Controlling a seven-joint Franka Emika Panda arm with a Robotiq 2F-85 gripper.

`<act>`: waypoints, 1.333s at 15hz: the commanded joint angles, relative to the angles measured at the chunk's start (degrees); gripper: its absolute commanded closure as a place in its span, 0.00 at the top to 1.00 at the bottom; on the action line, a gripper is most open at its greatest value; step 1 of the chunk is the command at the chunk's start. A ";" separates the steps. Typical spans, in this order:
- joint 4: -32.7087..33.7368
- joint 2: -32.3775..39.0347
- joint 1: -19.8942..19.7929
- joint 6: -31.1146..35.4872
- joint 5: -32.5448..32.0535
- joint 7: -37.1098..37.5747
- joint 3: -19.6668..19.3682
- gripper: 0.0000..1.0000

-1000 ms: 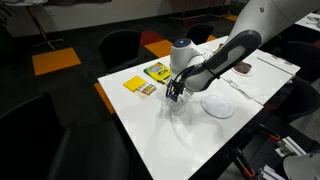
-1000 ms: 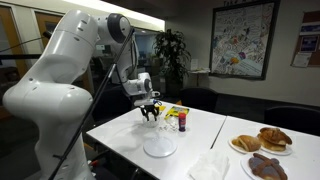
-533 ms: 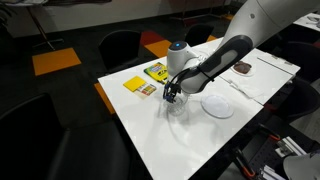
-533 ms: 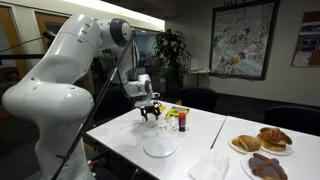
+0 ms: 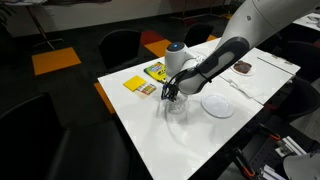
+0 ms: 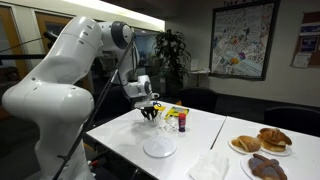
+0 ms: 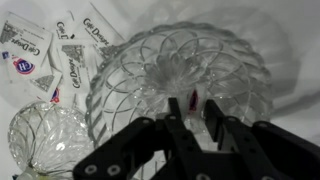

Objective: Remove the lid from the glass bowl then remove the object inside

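Observation:
In the wrist view my gripper [image 7: 190, 105] has its black fingers close together on the centre of a clear glass bowl [image 7: 150, 70] with a petal pattern. A small red thing shows between the fingertips. A smaller round glass piece [image 7: 40, 140] sits on the white table at the lower left, apart from the bowl. In both exterior views the gripper [image 5: 171, 93] [image 6: 150, 113] hangs just above the table. Clear glass [image 5: 178, 108] shows under it, and there I cannot separate lid from bowl.
A white round disc [image 5: 218, 105] [image 6: 158, 148] lies on the table near the glass. Sugar packets [image 7: 40, 55] lie beside the bowl. Yellow packets [image 5: 134, 84] and a box [image 5: 156, 71] lie behind. A plate of pastries [image 6: 262, 140] and a napkin [image 6: 208, 165] are near one table edge.
The gripper has moved slightly down and to the side at the glass bowl. Nothing else has moved.

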 commanded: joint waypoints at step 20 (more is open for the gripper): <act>-12.31 -19.79 5.78 -2.38 -4.53 12.30 -4.75 0.02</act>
